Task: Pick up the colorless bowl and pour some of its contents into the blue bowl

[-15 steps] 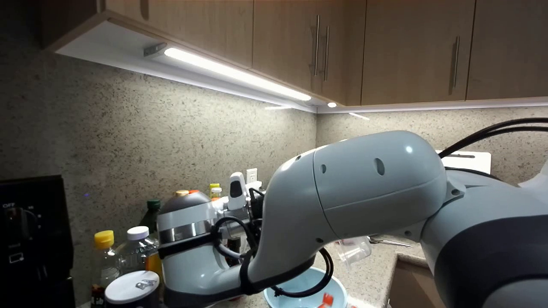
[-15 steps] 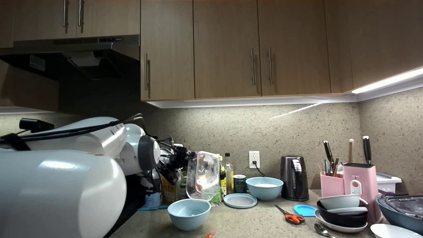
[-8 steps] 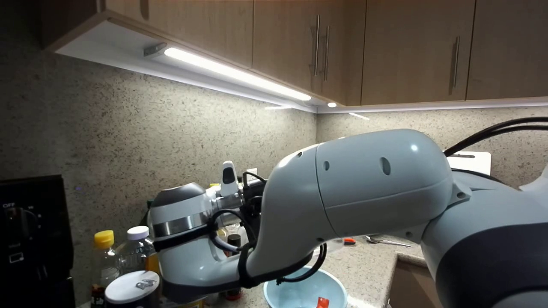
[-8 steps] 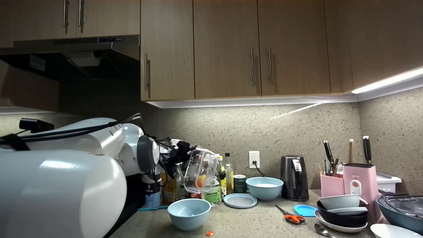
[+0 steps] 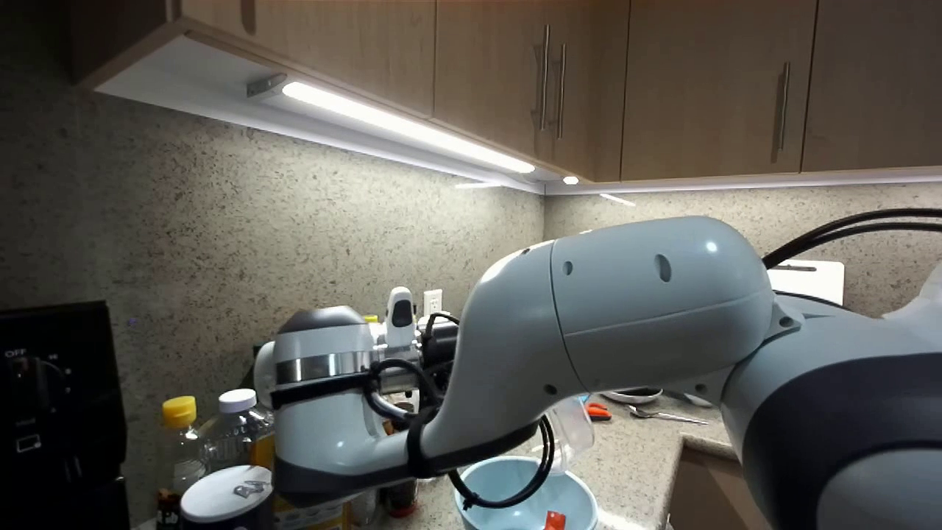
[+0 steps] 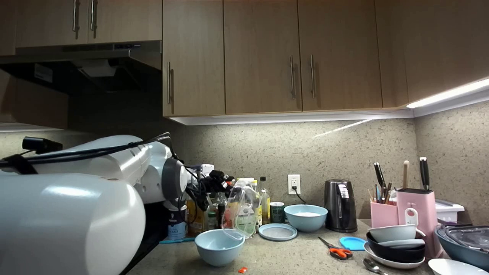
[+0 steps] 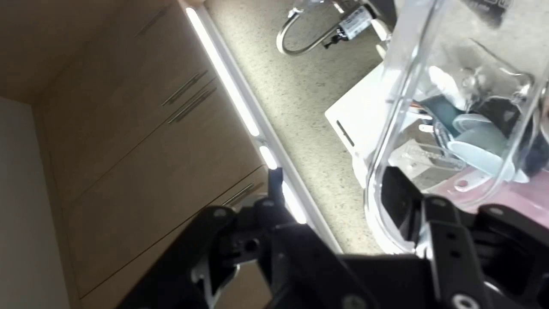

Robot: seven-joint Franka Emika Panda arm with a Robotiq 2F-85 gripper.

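The colorless bowl [image 6: 242, 214], see-through and tilted, hangs in the air at the tip of the arm. Its lower end overlaps the rim of the blue bowl [image 6: 218, 255] in an exterior view. Inside that blue bowl lies a red piece [image 5: 555, 521]. My gripper [image 7: 333, 174] is open in the wrist view. The clear rim runs between its jaws, close beside the right finger [image 7: 401, 201], with a wide gap to the left finger [image 7: 275, 184]. Whether the bowl touches the right finger, I cannot tell. Any contents of the clear bowl cannot be made out.
A red bit [image 6: 242, 269] lies on the counter. Bottles [image 6: 264, 204], a flat round lid [image 6: 277, 232], another pale-blue bowl [image 6: 305, 218] and a dark kettle [image 6: 340, 206] stand behind. Scissors [image 6: 340, 253], a spoon [image 6: 372, 265] and stacked dishes [image 6: 397, 252] are on the right.
The clear bowl has turned and shifted right and down in an exterior view. The wrist has moved slightly the same way. Red pieces that were falling now lie still.
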